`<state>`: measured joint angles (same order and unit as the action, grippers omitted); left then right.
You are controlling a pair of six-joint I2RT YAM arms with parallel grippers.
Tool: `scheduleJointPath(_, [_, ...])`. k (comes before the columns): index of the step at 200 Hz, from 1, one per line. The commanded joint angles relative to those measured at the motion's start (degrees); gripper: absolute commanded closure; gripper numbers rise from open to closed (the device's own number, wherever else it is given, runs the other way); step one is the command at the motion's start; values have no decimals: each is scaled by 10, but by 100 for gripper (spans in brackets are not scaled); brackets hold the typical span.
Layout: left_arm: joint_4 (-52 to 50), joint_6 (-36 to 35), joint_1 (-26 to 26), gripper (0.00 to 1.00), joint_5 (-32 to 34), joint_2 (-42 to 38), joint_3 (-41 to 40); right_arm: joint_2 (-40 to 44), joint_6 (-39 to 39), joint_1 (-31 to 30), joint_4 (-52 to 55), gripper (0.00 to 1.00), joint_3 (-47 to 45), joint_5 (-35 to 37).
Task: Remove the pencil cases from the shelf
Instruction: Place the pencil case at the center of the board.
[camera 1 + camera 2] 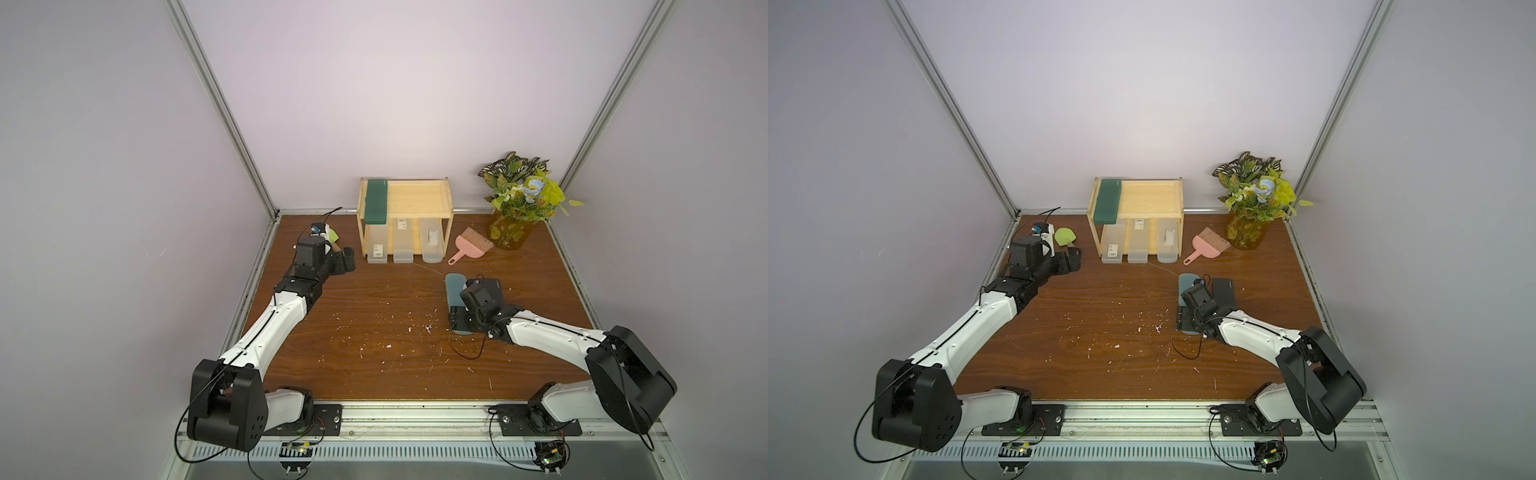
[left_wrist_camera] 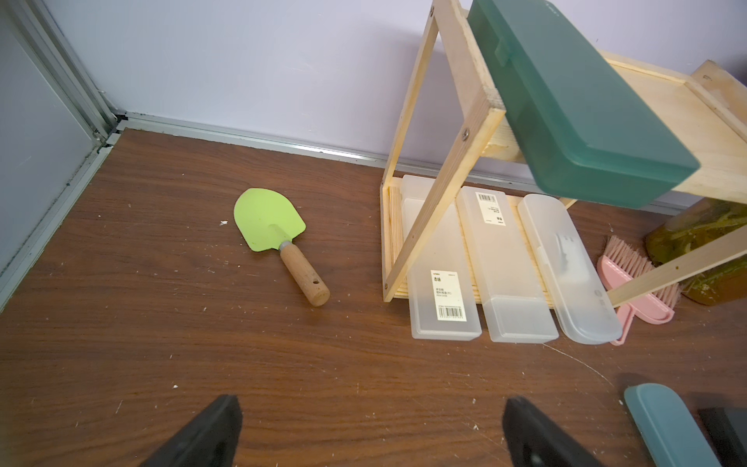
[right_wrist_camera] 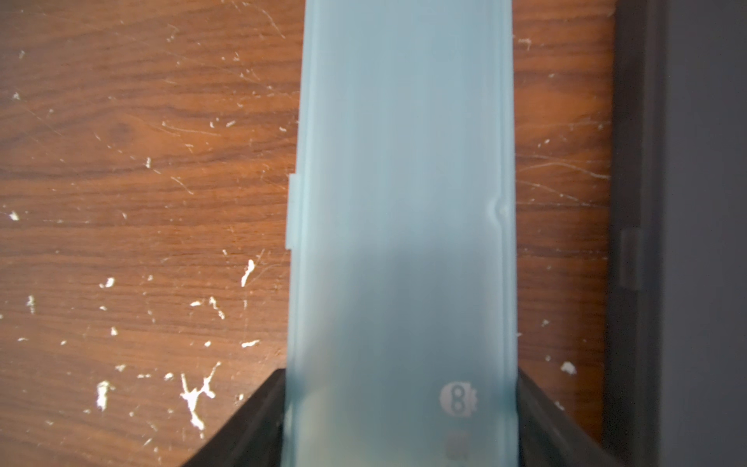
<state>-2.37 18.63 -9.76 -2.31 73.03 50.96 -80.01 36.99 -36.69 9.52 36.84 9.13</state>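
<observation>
Worktop (image 1: 374, 340): carries everything. It is bare wood between the two sets of fingers, so there is room to set cases down.
Shelf (image 1: 419, 199): ahead of the left fingers (image 1: 348, 261) and well apart from the right fingers (image 1: 457, 320). It looks light. A case dragged out against its raised rim could slide or tip the whole rack.
Dark green case (image 1: 377, 199): on the upper tier, at the end nearest the left fingers, with its front overhanging the tray edge. A shallow pinch or a bump on that overhang could drop it onto the cases below.
Frosted cases (image 2: 513, 263): three lie side by side on the lower tier, jutting out toward the left fingers. They are packed closely, so fingers closing on one may push its neighbour, or push the pink brush (image 1: 471, 245) just beside the far one.
Teal blue case (image 3: 404, 202): off the shelf, flat on the worktop between the right fingers. If they rise before letting go, it will lift or skid.
Black case (image 1: 1223, 291): off the shelf, just beside the teal blue case, and the likeliest thing to be knocked.
Right fingers: widely set, pressed against both long edges of the teal blue case near its end.
Left fingers: spread wide, holding nothing and touching nothing.
</observation>
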Motion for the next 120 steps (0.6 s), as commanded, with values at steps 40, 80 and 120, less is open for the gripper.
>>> scheduleJointPath(40, [-1, -7, -4, 1, 4, 0, 14, 12, -1, -3, 37, 3, 7, 4])
scheduleJointPath(80, [-15, -9, -4, 1, 4, 1, 34, 60, -21, -3, 89, 1, 54, 24])
scheduleJointPath(120, [-36, -12, -6, 1, 11, 9, 88, 137, -68, -2, 162, 1, 166, 49])
